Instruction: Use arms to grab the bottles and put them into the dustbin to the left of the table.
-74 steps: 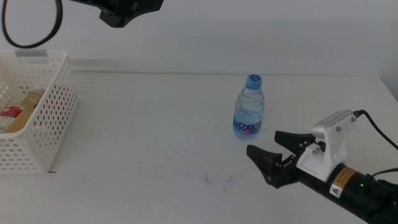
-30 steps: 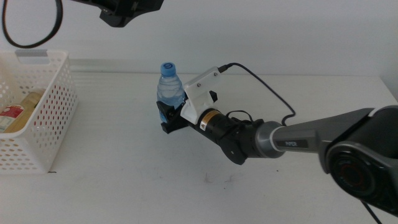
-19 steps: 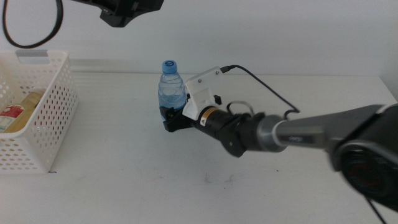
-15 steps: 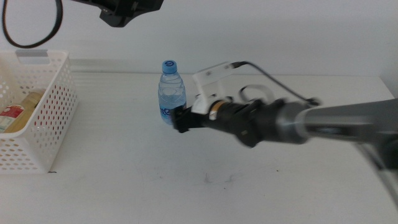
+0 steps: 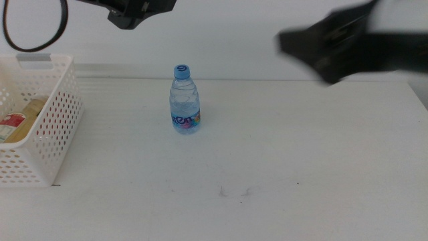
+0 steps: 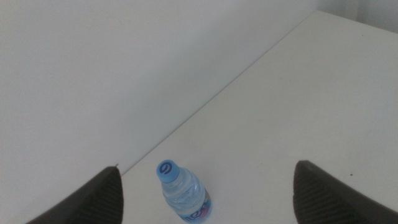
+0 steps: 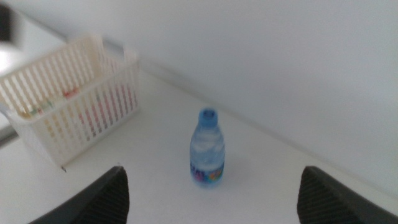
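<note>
A small clear water bottle (image 5: 185, 100) with a blue cap stands upright and free on the white table (image 5: 281, 167), left of centre. My right gripper (image 5: 314, 47) is a blurred dark shape high at the right, well away from the bottle. Its wrist view shows the jaws wide apart, with the bottle (image 7: 207, 149) far beyond them. My left gripper (image 6: 208, 168) hangs open high above the bottle (image 6: 182, 194). The white dustbin (image 5: 47, 127) stands at the left edge. A yellow bottle with a red label (image 5: 20, 120) lies inside it.
The left arm's dark body (image 5: 137, 12) and a looped black cable (image 5: 33, 40) hang at the top left. The dustbin (image 7: 74, 106) also shows in the right wrist view. A few small scuff marks (image 5: 234, 193) dot the table's front.
The right gripper carried the water bottle leftward, let it go, and has pulled away up and to the right. The bottle stays standing. The left arm has not moved.
</note>
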